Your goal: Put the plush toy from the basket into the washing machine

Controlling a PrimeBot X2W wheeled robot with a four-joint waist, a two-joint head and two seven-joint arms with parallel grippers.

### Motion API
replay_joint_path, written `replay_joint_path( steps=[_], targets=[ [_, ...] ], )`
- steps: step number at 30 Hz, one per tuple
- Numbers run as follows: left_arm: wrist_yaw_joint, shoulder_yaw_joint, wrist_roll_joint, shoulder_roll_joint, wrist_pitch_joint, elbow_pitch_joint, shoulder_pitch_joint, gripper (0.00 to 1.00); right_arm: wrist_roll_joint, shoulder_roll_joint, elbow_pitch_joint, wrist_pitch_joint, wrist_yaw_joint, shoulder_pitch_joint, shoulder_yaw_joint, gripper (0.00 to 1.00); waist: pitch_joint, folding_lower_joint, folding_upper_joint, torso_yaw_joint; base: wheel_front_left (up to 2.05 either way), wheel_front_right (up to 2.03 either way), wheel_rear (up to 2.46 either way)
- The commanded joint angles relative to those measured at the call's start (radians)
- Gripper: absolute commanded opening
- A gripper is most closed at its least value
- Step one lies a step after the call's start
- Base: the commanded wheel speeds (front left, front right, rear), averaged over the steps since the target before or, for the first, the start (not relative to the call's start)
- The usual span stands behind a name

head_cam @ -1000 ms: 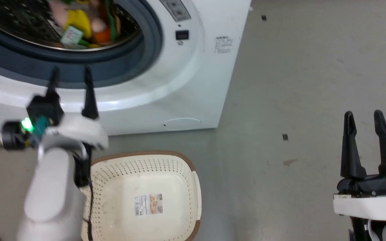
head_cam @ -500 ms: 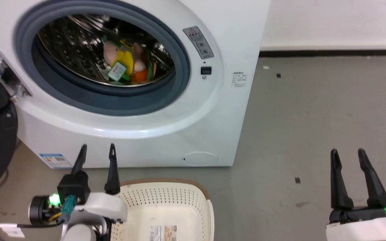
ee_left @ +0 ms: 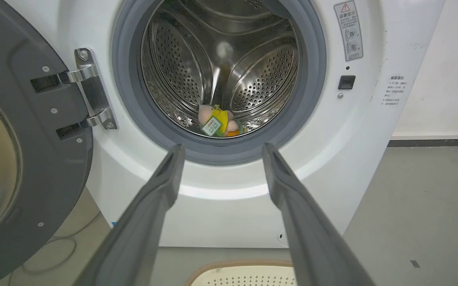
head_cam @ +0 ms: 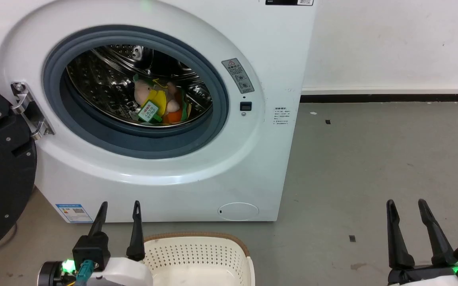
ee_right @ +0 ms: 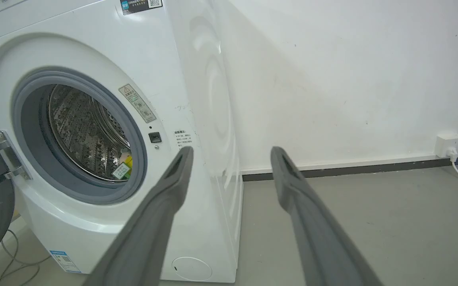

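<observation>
The plush toy [head_cam: 158, 104] lies inside the washing machine [head_cam: 276, 59], low in the shiny steel drum [head_cam: 101, 79]. The small pink figure in yellow is uppermost, a green tag [head_cam: 150, 111] sits on the toy's near side and an orange bun shows at the right. The black round door [head_cam: 2, 159] is swung wide to the left on its metal hinge [head_cam: 28, 111], and the grey rubber gasket [head_cam: 133, 145] rings the opening. On the grey floor [head_cam: 372, 167] just in front of the machine stands the basket [head_cam: 197, 254], its brown rim toward the machine; the part of its inside that can be seen is bare cream perforated plastic. The left gripper [head_cam: 120, 203] hangs at the basket's left edge, in front of the machine's lower panel, near a blue label [head_cam: 74, 212]. Its two dark fingers are spread apart, point toward the machine and have nothing between them. The right gripper [head_cam: 406, 201] is well apart to the right, over bare floor, with its fingers likewise spread and gripping nothing. Behind, to the right of the machine, a white wall [head_cam: 392, 39] meets the floor at a dark skirting, and a white socket [ee_right: 449, 145] with a white cable sits low on it at the far right.
</observation>
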Motion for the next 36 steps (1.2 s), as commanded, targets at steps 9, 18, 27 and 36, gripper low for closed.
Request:
replay_joint_path(
  steps=[9, 18, 27, 36],
  targets=[
    [-0.005, 0.002, 0.006, -0.003, 0.009, -0.006, 0.005, 0.0, -0.006, 0.0, 0.002, 0.008, 0.0, -0.001, 0.001, 0.0, -0.003, 0.0002, 0.0, -0.001, 0.0, 0.0, 0.0],
    [-0.009, 0.004, 0.012, -0.006, 0.027, -0.022, 0.008, 0.0, -0.022, 0.0, 0.006, 0.026, 0.0, -0.008, 0.004, 0.0, -0.002, 0.0002, 0.0, -0.001, 0.0, 0.0, 0.0],
    [-0.012, 0.006, 0.017, -0.008, 0.046, -0.039, 0.012, 0.0, -0.038, 0.0, 0.009, 0.045, 0.0, -0.016, 0.008, 0.0, -0.001, 0.0002, 0.0, -0.001, 0.0, 0.0, 0.0],
    [-0.017, 0.008, 0.024, -0.012, 0.068, -0.059, 0.015, 0.0, -0.057, 0.0, 0.013, 0.067, 0.0, -0.026, 0.013, 0.0, 0.0, 0.0002, 0.0, -0.001, 0.0, 0.0, 0.0]
  ],
)
